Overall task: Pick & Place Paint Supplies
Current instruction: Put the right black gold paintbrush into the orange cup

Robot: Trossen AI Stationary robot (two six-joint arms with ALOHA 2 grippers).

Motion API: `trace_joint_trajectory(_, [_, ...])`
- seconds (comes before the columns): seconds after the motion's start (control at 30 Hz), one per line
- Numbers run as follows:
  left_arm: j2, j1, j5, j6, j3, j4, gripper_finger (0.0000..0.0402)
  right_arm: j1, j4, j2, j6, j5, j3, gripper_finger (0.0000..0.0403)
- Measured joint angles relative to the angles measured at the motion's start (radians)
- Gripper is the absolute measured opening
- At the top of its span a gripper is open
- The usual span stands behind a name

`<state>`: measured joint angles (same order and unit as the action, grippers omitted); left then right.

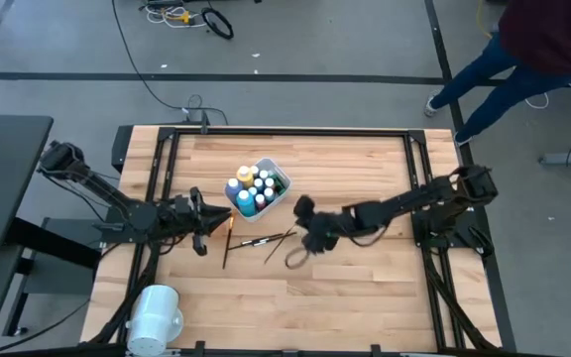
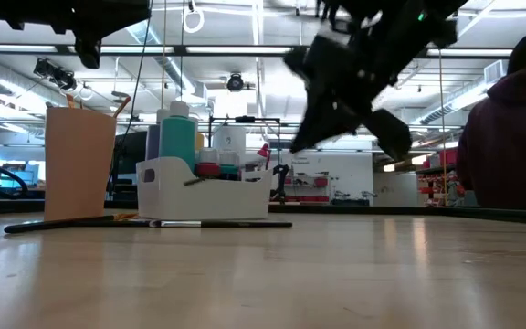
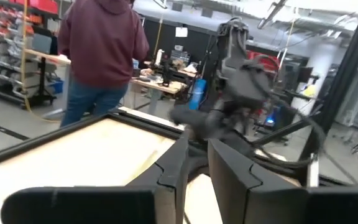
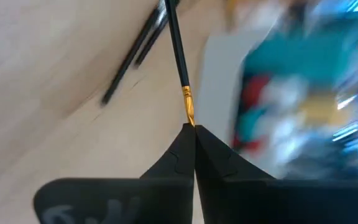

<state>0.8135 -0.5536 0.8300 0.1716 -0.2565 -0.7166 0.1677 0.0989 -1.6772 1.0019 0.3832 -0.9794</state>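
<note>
A white tub [image 1: 274,171] on the table's middle holds several white-capped paint bottles [image 1: 251,188], which also show in the low view [image 2: 179,137]. Thin dark brushes [image 1: 226,248] [image 1: 276,241] lie flat on the wood just in front of it. My right gripper [image 1: 303,210] hovers right of the tub, above the table, and is shut on one more brush [image 4: 178,56]. My left gripper [image 1: 206,223] stands left of the tub, pointing level toward it. A narrow gap shows between its fingers [image 3: 197,146], with nothing seen in it. My right gripper pinches the brush by its bristle end, right behind the gold ferrule [image 4: 188,111], only at the fingers' free ends. The black handle runs on straight ahead of the fingers, in line with them. The handle's far end leaves the picture.
A large white cylinder [image 1: 155,315] lies at the table's near left corner. A person in a dark red top [image 1: 538,45] stands beyond the far right corner. Bare wood lies open on the table's near and right sides.
</note>
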Motion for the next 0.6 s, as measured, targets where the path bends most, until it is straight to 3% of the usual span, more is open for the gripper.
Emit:
trace_joint_trajectory(0.2, [0.000, 0.075, -0.146, 0.068, 0.000, 0.000, 0.0105, 0.106, -0.291, 0.001, 0.458, 0.108, -0.001, 0.0000])
trace_joint_trajectory(0.37, [0.000, 0.149, -0.288, 0.153, 0.000, 0.012, 0.0143, 0.126, -0.514, 0.001, 0.737, 0.092, -0.001, 0.0000])
trace_joint_trajectory(0.6, [0.030, 0.253, -0.499, 0.296, -0.014, 0.033, 0.0177, 0.124, -0.659, 0.001, 0.983, 0.029, -0.001, 0.0000])
